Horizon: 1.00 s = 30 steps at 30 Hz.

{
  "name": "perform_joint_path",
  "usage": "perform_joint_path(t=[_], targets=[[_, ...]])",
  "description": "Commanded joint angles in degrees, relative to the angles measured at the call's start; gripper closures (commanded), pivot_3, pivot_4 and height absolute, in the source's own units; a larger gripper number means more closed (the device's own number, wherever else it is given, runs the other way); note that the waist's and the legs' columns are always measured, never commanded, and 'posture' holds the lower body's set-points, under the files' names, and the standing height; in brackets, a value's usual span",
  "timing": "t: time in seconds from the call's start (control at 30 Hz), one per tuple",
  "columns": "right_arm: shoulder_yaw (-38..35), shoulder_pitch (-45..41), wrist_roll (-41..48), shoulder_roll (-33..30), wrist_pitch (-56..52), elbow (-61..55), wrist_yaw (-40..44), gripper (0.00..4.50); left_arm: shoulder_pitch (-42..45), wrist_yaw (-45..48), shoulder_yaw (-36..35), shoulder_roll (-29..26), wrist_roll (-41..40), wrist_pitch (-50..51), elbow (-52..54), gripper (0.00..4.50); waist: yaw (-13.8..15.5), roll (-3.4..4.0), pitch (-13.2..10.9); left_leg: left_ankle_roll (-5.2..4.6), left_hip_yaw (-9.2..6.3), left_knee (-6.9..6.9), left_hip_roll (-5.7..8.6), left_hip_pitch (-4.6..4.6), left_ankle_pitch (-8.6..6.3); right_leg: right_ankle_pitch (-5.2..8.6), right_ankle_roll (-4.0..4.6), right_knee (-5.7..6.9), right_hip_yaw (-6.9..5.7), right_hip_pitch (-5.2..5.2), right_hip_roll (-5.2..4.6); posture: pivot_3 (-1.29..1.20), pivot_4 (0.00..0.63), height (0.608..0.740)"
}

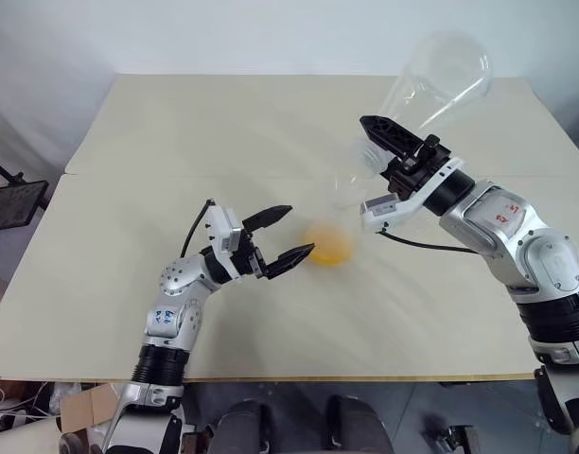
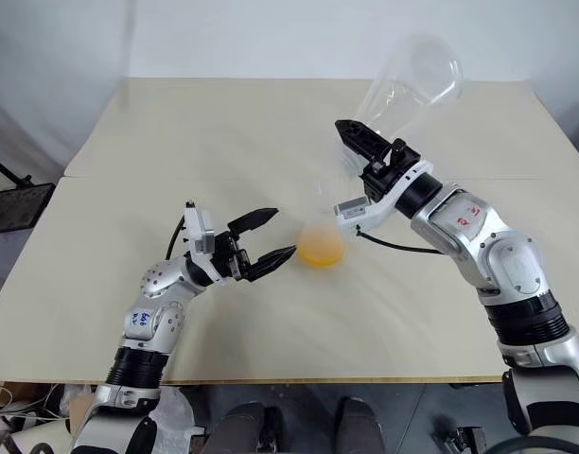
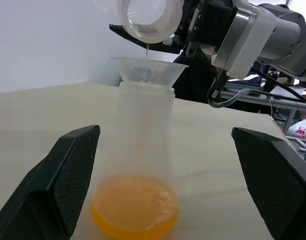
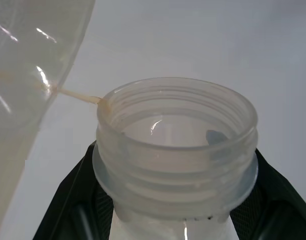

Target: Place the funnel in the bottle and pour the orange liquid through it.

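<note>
Left wrist view: pouring vessel [image 3: 145, 20], clamped by right gripper [image 1: 395, 151], drips directly above funnel [image 3: 149, 69] in bottle [image 3: 143, 150]; left gripper [image 1: 280, 236] spread beside it.

The bottle [image 3: 143, 165] stands on the table [image 1: 176, 132] with the funnel [image 3: 149, 67] in its neck — the orange liquid [image 3: 133, 212] pools in its base. The pouring vessel [image 1: 436, 80] tilts above and to the right, mouth over the funnel.

Pale beige table [image 1: 176, 142] against a plain white wall [image 1: 223, 33], evenly lit.
</note>
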<state>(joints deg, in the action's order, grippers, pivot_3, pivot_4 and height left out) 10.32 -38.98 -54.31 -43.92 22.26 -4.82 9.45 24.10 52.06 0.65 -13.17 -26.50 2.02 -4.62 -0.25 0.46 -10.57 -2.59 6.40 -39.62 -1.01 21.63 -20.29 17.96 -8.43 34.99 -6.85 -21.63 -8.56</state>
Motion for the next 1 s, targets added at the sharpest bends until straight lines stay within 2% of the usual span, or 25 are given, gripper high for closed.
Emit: perform_joint_path(t=[0.03,0.27,0.37,0.5,0.6,0.73,0.83,1.0], targets=[[-3.26,1.08,5.28,1.92,-3.15,-3.63,1.66,2.03,0.29,-0.19,-0.08,-0.04,0.33,-1.01,1.41,0.0,-0.01,0.0,0.0,0.0,0.0,0.0,0.0,0.0,0.0,0.0,0.0,0.0,0.0,0.0,0.0,0.0,0.15,0.74],[-7.93,3.65,17.13,5.95,-10.83,-6.77,7.8,2.03,0.48,0.21,-0.08,-0.73,0.18,-0.63,1.36,0.0,0.07,0.0,0.0,-0.01,-0.04,-0.02,0.01,0.0,0.0,0.0,0.0,0.02,-0.02,0.03,0.0,0.0,0.15,0.74],[-12.58,5.24,25.19,8.02,-17.14,-10.46,11.11,2.03,0.82,0.58,0.04,-0.99,0.09,-0.47,1.16,0.0,0.09,0.0,0.0,-0.01,-0.05,-0.02,0.0,0.0,0.0,0.0,0.0,0.02,-0.04,0.03,0.0,0.0,0.15,0.74],[-21.89,7.23,39.19,11.68,-30.18,-15.32,15.39,2.03,1.77,0.93,-0.34,-1.64,0.15,-0.34,0.28,0.0,0.25,0.0,0.0,-0.02,-0.08,-0.04,0.02,0.0,0.0,0.0,0.0,0.04,-0.06,0.05,0.0,0.0,0.15,0.74],[-28.33,8.88,46.44,11.93,-38.11,-16.13,17.17,2.03,2.13,1.35,-0.37,-2.05,0.11,-0.4,-0.25,0.0,0.4,0.0,0.0,-0.02,-0.14,-0.05,0.04,0.0,0.0,0.0,0.0,0.05,-0.09,0.08,-0.01,0.0,0.15,0.74],[-41.39,9.02,60.13,14.01,-47.39,-11.06,16.13,2.03,2.83,1.86,-0.12,-2.14,0.16,-0.46,-1.13,0.0,0.38,0.0,0.0,-0.03,-0.15,-0.04,0.07,0.0,0.0,0.0,0.0,0.05,-0.11,0.11,-0.02,0.0,0.15,0.74],[-48.63,9.06,68.91,15.14,-48.99,-6.67,15.68,2.03,3.4,2.16,0.14,-1.87,0.33,-0.59,-1.85,0.0,0.24,0.0,0.0,-0.03,-0.14,-0.04,0.07,0.0,0.0,0.0,0.0,0.05,-0.11,0.11,-0.01,0.0,0.15,0.74],[-52.77,15.51,72.08,12.78,-41.49,0.72,17.74,2.03,4.9,2.94,0.52,-1.42,0.35,-0.75,-3.39,0.0,0.29,0.01,0.0,-0.03,-0.1,0.02,0.14,-0.01,0.0,0.0,0.0,0.04,-0.1,0.07,0.0,0.0,0.15,0.74]])
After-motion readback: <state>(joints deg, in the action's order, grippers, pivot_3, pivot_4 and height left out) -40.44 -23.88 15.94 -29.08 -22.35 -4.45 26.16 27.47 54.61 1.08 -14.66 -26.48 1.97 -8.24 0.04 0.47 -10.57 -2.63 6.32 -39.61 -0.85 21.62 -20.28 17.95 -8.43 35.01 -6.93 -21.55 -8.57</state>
